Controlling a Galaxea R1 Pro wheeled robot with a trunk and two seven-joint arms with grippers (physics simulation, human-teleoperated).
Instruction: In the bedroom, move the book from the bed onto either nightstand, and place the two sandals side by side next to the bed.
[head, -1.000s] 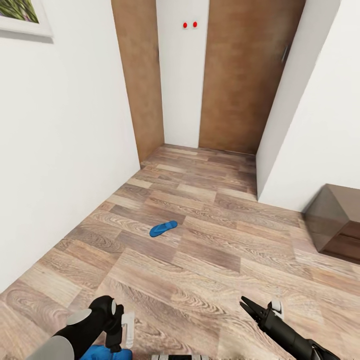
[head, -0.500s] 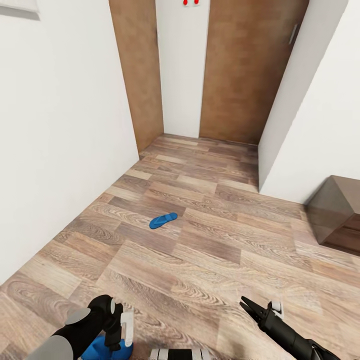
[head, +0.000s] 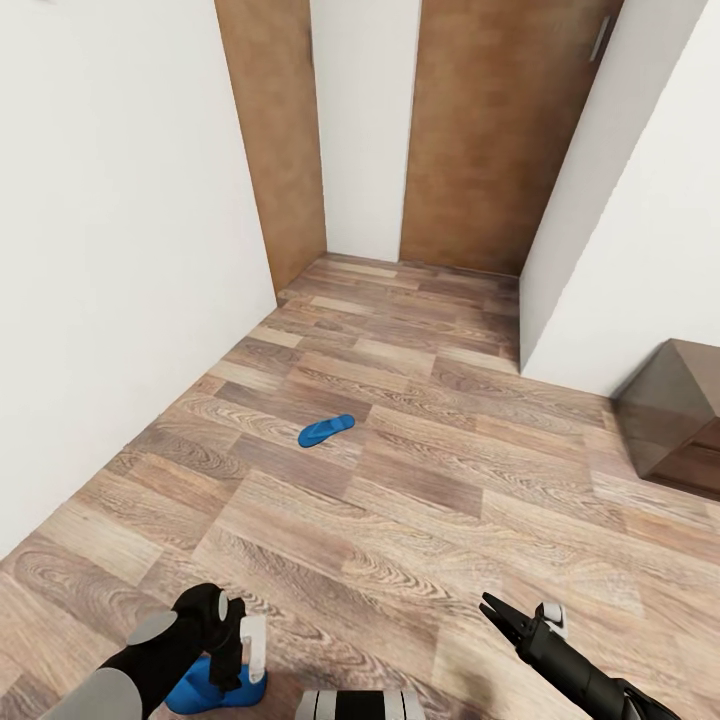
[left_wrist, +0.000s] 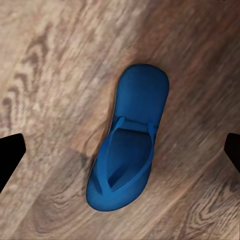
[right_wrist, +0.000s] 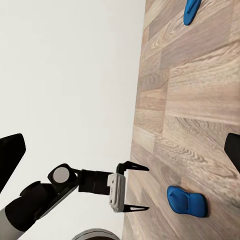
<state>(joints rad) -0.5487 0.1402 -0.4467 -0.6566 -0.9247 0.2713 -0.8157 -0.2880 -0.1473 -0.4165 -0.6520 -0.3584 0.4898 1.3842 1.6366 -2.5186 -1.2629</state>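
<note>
Now the left gripper (right_wrist: 142, 187) hangs spread wide above one sandal (left_wrist: 127, 142); another sandal (head: 326, 431) lies angled toward the right doorway; right gripper (head: 495, 612) gapes, empty.

One bright blue sandal (head: 326, 431) lies flat on the wood-plank floor (head: 430, 500), well out from the white wall (head: 120, 250). The second sandal (left_wrist: 128, 145) lies strap-up on the floor, nearer that wall.
</note>
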